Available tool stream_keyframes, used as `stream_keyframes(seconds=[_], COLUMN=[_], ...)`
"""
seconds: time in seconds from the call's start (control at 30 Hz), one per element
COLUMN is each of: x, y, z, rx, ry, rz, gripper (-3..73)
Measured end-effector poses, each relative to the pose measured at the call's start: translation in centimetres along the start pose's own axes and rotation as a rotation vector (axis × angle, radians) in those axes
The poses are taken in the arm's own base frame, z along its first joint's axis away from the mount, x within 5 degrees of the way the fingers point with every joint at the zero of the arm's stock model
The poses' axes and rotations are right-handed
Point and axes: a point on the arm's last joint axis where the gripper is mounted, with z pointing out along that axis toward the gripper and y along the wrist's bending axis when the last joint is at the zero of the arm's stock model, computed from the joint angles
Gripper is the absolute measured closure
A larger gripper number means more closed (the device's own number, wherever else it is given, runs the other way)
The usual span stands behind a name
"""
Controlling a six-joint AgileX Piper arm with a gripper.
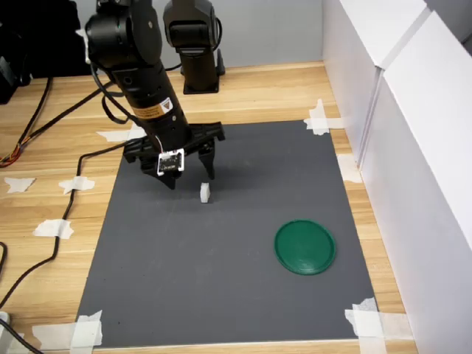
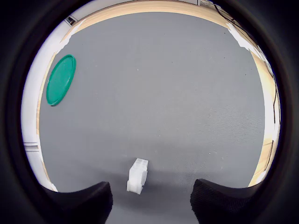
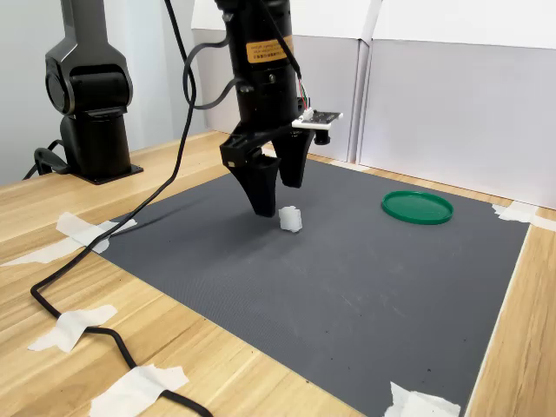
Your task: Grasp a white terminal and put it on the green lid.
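Hovering black gripper (image 1: 189, 171), fingers (image 3: 262, 193) spread, empty, beside small white plastic terminal block (image 1: 205, 193); round dark-green plastic lid (image 1: 304, 247) well apart.

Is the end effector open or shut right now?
Open: in the wrist view the end effector shows two separated fingers, with the white terminal unheld ahead on the mat.

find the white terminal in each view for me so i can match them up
First exterior view: the white terminal stands on the grey mat, left of centre, just right of the gripper.
Wrist view: white terminal lies nearer one gripper finger than the other.
Second exterior view: white terminal sits just right of the gripper.
Shared landmark: the green lid, apart from the terminal everywhere.
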Motion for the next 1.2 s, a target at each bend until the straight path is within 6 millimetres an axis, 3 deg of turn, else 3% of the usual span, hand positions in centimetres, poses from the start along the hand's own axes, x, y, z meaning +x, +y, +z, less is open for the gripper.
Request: stream_keyframes(seconds=[0.43, 1.2], x=[-0.6, -0.8], y=[0.8, 0.7], z=[2.5, 3.3], rx=[-0.038, -0.04], ry=[0.036, 0.052], rz=[-0.037, -0.033], gripper=[-1.2, -0.6])
